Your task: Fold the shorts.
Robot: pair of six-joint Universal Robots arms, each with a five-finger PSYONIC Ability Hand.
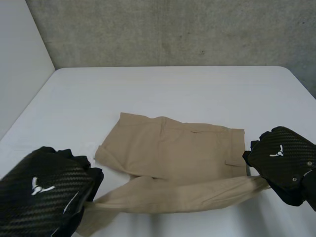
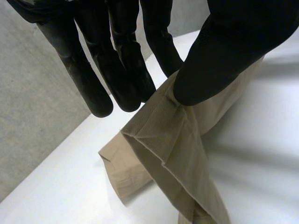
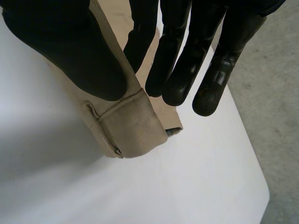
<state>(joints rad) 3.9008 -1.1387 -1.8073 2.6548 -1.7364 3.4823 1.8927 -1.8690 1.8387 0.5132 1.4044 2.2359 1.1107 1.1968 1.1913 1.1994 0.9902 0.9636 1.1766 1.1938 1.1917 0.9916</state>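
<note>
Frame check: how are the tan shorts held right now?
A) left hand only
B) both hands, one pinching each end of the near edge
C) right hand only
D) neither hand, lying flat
B: the left hand pinches one end of the near edge of the shorts between thumb and fingers, and the right hand pinches the waistband end, with that edge stretched between them.
</note>
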